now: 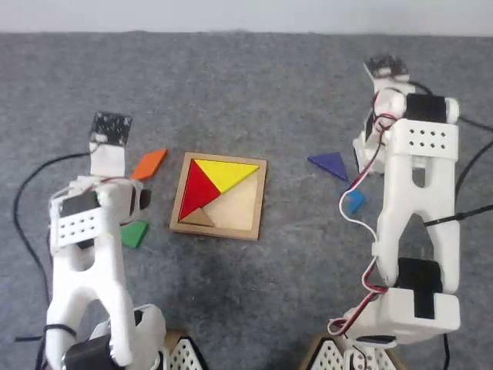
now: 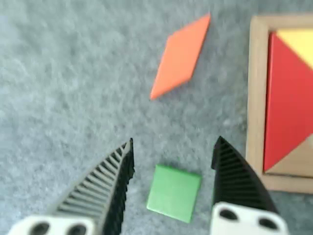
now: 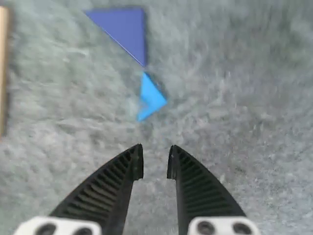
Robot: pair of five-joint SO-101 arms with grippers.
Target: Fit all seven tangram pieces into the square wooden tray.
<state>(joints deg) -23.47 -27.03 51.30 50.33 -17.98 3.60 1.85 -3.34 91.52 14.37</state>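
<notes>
The square wooden tray (image 1: 258, 196) lies mid-table and holds a yellow triangle (image 1: 226, 174), a red triangle (image 1: 198, 191) and a small tan triangle (image 1: 199, 218). An orange parallelogram (image 1: 149, 163) and a green square (image 1: 135, 233) lie to its left. My left gripper (image 2: 173, 152) is open above the green square (image 2: 173, 192), which sits between its fingers, with the orange parallelogram (image 2: 181, 56) beyond and the tray (image 2: 257, 98) beside it. A purple triangle (image 1: 329, 164) and a light blue piece (image 1: 353, 202) lie right of the tray. My right gripper (image 3: 155, 161) is open only slightly and empty, just short of the light blue piece (image 3: 150, 98) and the purple triangle (image 3: 124, 27).
Grey carpet-like cloth (image 1: 254, 92) covers the table. The left arm (image 1: 85, 231) stands left of the tray, the right arm (image 1: 416, 193) at the far right, with cables trailing beside both. Open cloth lies behind and in front of the tray.
</notes>
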